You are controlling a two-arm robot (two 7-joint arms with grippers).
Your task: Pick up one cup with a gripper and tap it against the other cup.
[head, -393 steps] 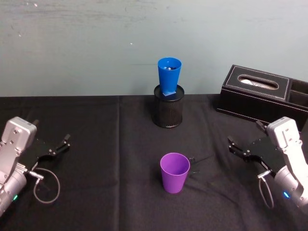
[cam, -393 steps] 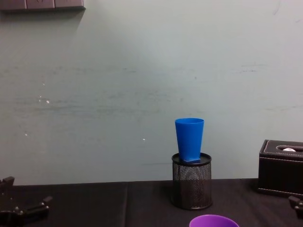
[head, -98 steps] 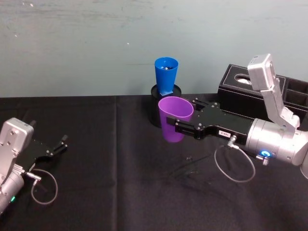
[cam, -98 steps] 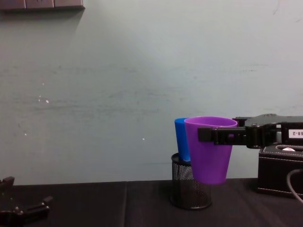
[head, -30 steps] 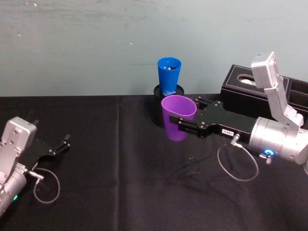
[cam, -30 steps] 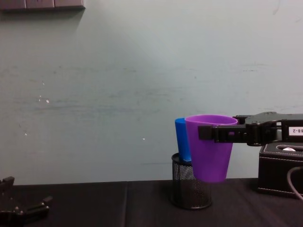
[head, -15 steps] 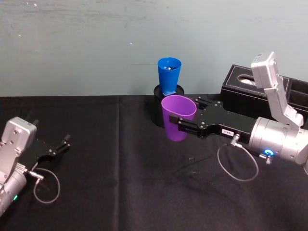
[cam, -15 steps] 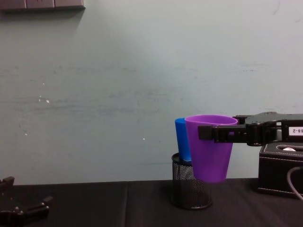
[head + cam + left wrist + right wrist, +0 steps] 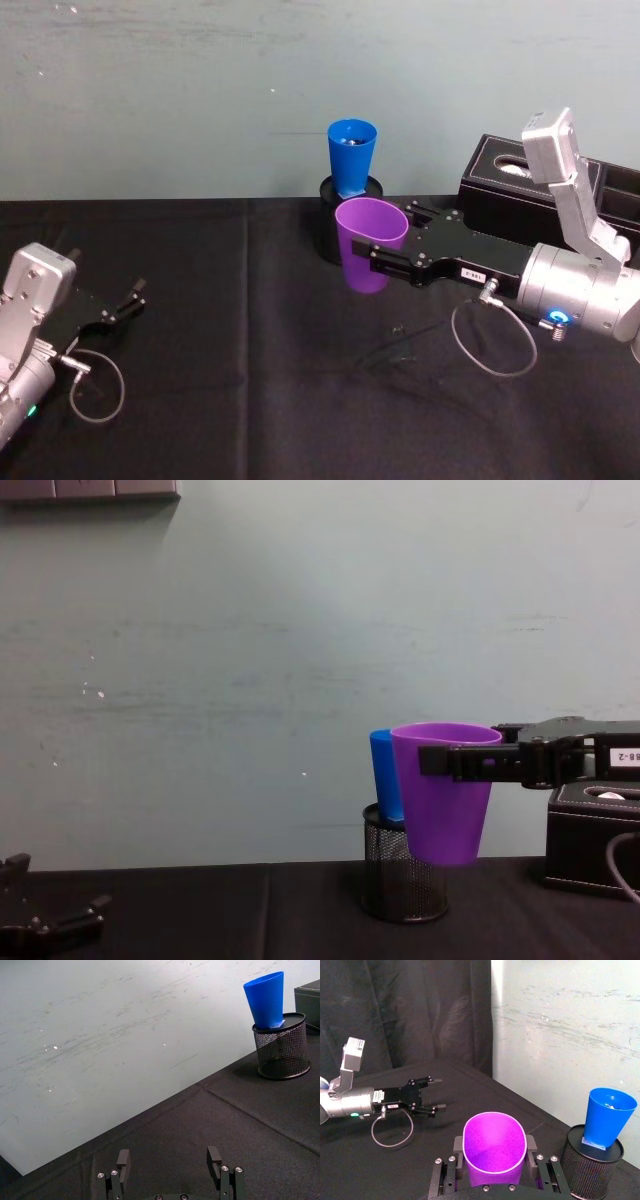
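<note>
My right gripper (image 9: 388, 236) is shut on the purple cup (image 9: 366, 252), holding it upright above the table by its upper wall. The jaws (image 9: 495, 1154) squeeze the rim into an oval. The blue cup (image 9: 351, 155) stands on an upturned black mesh pen holder (image 9: 328, 236) at the table's back. In the chest view the purple cup (image 9: 445, 805) overlaps the blue cup (image 9: 381, 775) from the front. In the right wrist view the blue cup (image 9: 607, 1115) is farther off, with a gap between them. My left gripper (image 9: 130, 300) lies open on the cloth at the left, idle.
A black tissue box (image 9: 530, 195) stands at the back right, behind my right arm. A black cloth (image 9: 250, 400) covers the table, and a pale wall closes off the back. A cable loop (image 9: 490, 345) hangs under my right wrist.
At first the purple cup stood on the table with both grippers parked. It is now lifted in my right gripper near the blue cup. Nothing has moved over the last second.
</note>
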